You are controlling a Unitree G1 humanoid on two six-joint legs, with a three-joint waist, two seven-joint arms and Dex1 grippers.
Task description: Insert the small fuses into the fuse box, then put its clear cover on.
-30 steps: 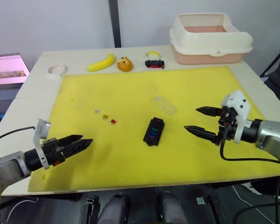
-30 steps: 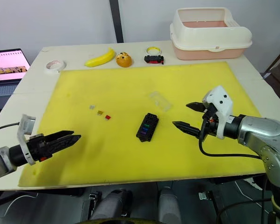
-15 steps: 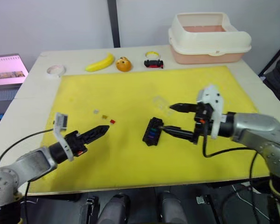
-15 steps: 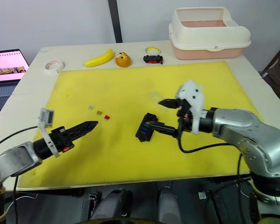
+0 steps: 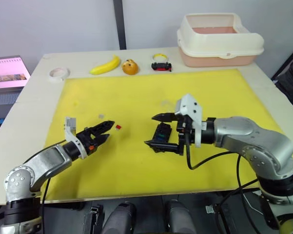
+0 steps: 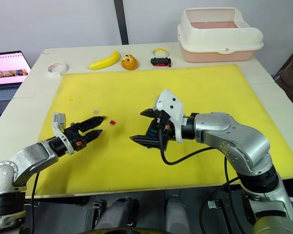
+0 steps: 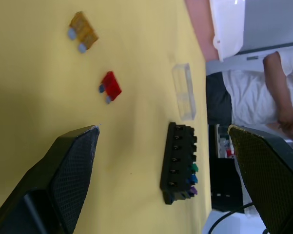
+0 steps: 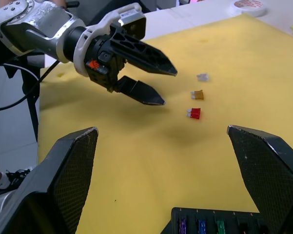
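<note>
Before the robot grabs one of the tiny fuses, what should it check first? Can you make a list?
1. Left gripper open: ok, fingers spread.
2. Loose fuses lying free on the yellow mat: ok, red fuse, brown fuse and grey fuse lie apart.
3. Left gripper near a fuse: ok, close to the red one, not touching.
4. Right gripper steadying the fuse box: not yet, open above it.
5. Empty slots left: ok, several dark slots.
6. Clear cover out of the way: ok, beyond the box.
</note>
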